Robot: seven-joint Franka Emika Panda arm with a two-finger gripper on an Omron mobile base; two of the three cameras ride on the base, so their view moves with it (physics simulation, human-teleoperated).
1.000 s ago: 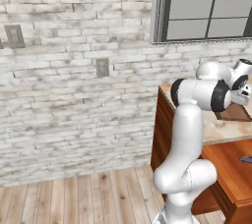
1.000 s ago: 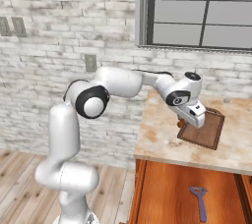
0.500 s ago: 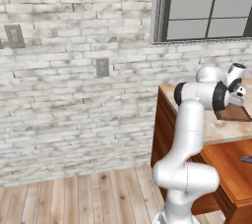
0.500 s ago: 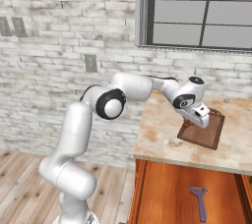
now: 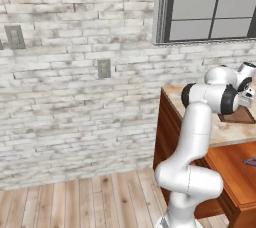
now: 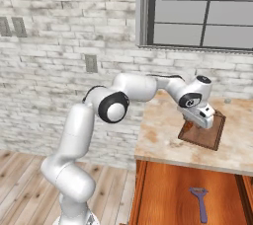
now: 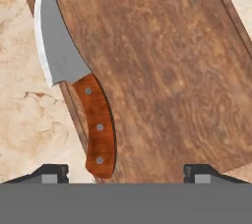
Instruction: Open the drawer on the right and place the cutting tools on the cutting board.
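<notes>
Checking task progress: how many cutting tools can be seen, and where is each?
2. A knife lies along the cutting board's edge, partly overhanging the counter, below the open claw. A blue peeler lies in the open drawer. Others may be hidden.

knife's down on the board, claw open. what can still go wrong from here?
1. The knife lies along the cutting board's edge, blade partly over the rim toward the countertop; a nudge could tip it off.
2. The open claw sits low just over the handle, so a sideways retreat might drag the knife.
3. The blue-handled tool lies in the open drawer, and reaching it means swinging back past the board.
</notes>
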